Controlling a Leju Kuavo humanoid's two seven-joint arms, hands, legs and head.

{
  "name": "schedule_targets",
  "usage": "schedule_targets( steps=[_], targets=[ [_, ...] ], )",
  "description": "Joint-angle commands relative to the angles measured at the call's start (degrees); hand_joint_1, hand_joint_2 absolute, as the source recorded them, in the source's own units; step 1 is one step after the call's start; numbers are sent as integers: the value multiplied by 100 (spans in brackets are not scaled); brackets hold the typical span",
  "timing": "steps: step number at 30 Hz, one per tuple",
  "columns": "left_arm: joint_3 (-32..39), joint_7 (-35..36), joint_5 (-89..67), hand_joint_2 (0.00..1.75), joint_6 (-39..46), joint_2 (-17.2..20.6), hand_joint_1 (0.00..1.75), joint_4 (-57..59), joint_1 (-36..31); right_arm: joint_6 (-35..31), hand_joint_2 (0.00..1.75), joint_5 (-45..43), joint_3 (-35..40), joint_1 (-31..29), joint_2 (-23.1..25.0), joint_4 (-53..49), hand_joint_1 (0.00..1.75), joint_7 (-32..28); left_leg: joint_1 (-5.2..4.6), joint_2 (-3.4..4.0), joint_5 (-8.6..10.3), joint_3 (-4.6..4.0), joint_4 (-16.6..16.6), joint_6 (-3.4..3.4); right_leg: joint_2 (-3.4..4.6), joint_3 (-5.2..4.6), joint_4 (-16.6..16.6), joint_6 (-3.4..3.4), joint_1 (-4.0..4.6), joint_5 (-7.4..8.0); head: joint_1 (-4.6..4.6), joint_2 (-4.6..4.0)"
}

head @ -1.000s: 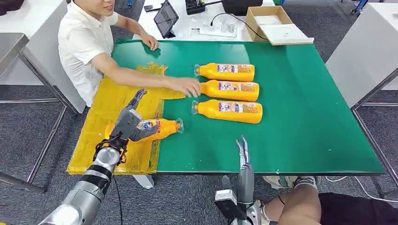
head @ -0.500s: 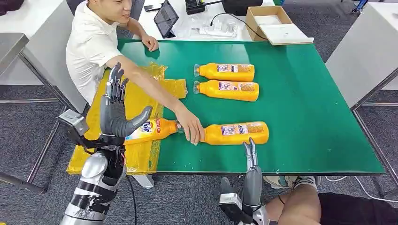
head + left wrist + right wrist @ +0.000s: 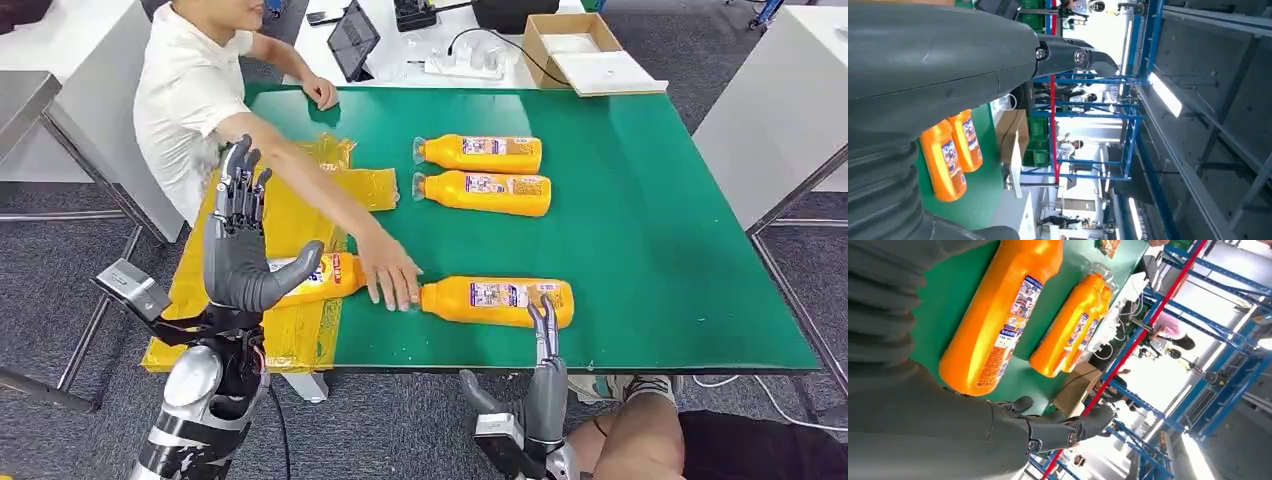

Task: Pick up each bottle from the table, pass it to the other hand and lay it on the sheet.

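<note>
Bottles of orange plastic with printed labels lie on their sides on the green table (image 3: 660, 200). One orange bottle (image 3: 318, 277) rests on the crinkled yellow plastic sheet (image 3: 260, 210) at the table's left side, its clear cap pointing right, partly hidden behind the robot's left hand (image 3: 240, 245). That hand is raised upright above the sheet's near part, fingers straight and spread wide, thumb out to the right, holding nothing. A second orange bottle (image 3: 497, 301) lies near the table's near edge, neck to the left, and a person's hand (image 3: 390, 275) touches its cap end; the person in a white shirt (image 3: 185, 95) leans in from the far left. The robot's right hand (image 3: 545, 365) stands just at the near edge below this bottle, fingers extended upward, their tips overlapping the bottle's base end, empty. Two more orange bottles (image 3: 483, 173) lie side by side farther away, necks left. Beyond the table's far edge sit a cardboard box (image 3: 575, 50) and a tablet (image 3: 352, 40).
</note>
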Motion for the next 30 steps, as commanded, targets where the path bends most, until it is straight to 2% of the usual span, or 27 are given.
schedule_targets(
  steps=[1, 8, 11, 14, 16, 18, 20, 23, 29, 30],
  targets=[
    [-155, 32, 27, 175, 11, 187, 0, 49, -83, -363, 175, -7, -102, -56, -38, 92, 0, -182, 6, 7, -11, 30, -6, -13, -4, 29, -5, -15, 8, -11, 0, 0],
    [-187, 35, 34, 175, 0, 199, 0, 78, -61, -363, 175, 92, -61, -79, -103, 171, 0, -182, 5, 5, -7, 18, -3, -10, -3, 18, -4, -12, 6, -6, 0, 0],
    [-327, 100, 141, 175, -108, 186, 0, 221, 211, -363, 175, 1442, -359, -209, -333, 441, 0, 249, 4, 5, -5, 25, -10, -10, -3, 25, -10, -11, 5, -5, 0, 0],
    [-450, 39, -94, 175, -132, 150, 0, 316, 596, -347, 175, 2859, -444, -402, -866, 600, 0, 1332, -2, 11, -5, 35, -19, -6, 3, 31, -17, -7, 0, -4, -2, 0],
    [-484, 13, -172, 175, -186, 95, 0, 371, 758, -223, 175, 3345, -511, -573, -1165, 717, 0, 1709, 1, 10, -7, 41, -20, -6, 0, 42, -24, -8, 3, -4, -2, 0],
    [-399, 211, 725, 175, -782, -15, 0, 390, 872, 14, 175, 3279, -590, -791, -1343, 911, 0, 1791, -4, 4, -4, 22, -12, -1, -2, 24, -16, -3, -2, -2, 0, 0],
    [-470, -55, 540, 175, -761, -35, 0, 272, 932, 341, 175, 2996, -712, -1106, -1504, 1203, 0, 1699, -6, 15, -7, 25, -11, -2, 7, 27, -18, -5, -3, 0, 0, 0],
    [-596, 46, 382, 175, -745, 16, 0, 324, 898, 477, 175, 3053, -792, -1602, -1641, 1712, 0, 1710, -13, 18, -6, 20, -9, -2, 10, 20, -14, -6, -9, 2, -2, 0],
    [-577, 42, 376, 175, -742, 19, 0, 376, 869, 430, 175, 3088, -769, -1614, -1604, 1774, 0, 1729, -11, 6, -5, 24, -9, -4, -3, 24, -12, -8, -7, -1, -2, 0],
    [-679, 216, 322, 175, -1014, 182, 0, 436, 908, 989, 175, 3543, -459, -2076, -1886, 2357, 0, 2269, -11, 4, -4, 17, -6, -1, -1, 17, -11, -4, -8, 1, -2, 0]
  ],
)
